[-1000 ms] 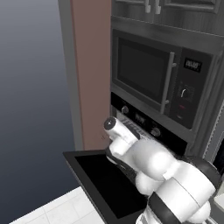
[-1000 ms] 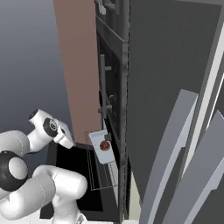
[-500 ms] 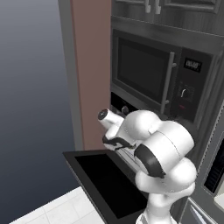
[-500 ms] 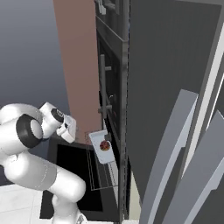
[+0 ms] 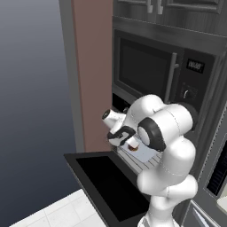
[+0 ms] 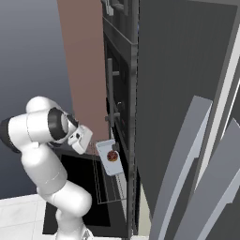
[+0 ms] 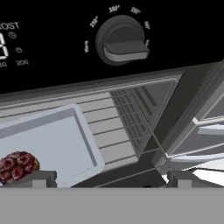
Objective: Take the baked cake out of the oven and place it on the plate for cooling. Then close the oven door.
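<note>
Oven door (image 5: 106, 181) is down flat, black glass face up, reaching out over the white floor tiles (image 5: 66, 210). The oven (image 7: 144, 113) stands open behind it, wire rack (image 7: 118, 127) drawn forward.

On the rack sits a pale grey tray (image 7: 57, 140), and on the tray the cake (image 7: 15, 166), small, round, dark red and bumpy on top. From the right base view the tray (image 6: 108, 158) juts out of the oven mouth with the cake (image 6: 112, 156) near its middle.

My gripper (image 7: 111, 179) hangs just in front of the oven mouth, fingers spread wide, nothing between them. One fingertip (image 7: 37, 178) lies just below the cake in the hand view, the other (image 7: 183, 178) off to the right; I cannot tell whether either touches.

A round knob (image 7: 122, 40) sits on the black control panel above the opening. The microwave (image 5: 159, 73) is set higher, over the oven.
</note>
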Controlling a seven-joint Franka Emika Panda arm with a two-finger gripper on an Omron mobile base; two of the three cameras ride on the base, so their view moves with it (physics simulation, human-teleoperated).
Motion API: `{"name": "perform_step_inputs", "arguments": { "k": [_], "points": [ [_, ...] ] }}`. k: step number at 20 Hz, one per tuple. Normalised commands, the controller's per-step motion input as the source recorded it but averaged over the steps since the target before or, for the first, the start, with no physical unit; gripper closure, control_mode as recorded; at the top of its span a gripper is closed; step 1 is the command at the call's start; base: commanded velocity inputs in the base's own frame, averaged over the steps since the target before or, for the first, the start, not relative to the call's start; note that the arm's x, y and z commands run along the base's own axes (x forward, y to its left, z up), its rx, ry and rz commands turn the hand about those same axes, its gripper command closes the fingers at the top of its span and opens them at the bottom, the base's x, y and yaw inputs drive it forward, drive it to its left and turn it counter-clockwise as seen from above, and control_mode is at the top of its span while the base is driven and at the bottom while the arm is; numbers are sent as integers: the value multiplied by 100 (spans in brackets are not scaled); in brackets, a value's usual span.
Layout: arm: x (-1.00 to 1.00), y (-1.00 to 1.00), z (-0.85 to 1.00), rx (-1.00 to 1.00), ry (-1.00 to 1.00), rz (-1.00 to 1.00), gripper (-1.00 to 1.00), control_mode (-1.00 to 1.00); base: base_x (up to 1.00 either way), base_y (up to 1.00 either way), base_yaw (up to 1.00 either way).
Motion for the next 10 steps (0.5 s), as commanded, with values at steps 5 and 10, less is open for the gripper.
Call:
{"name": "perform_step_inputs", "arguments": {
  "k": [5,10],
  "points": [
    [0,-33,-17,0,-6,-17,-100,-100,0,0,0],
    [-2,-22,0,0,-6,-15,-100,-100,0,0,0]
  ]
}}
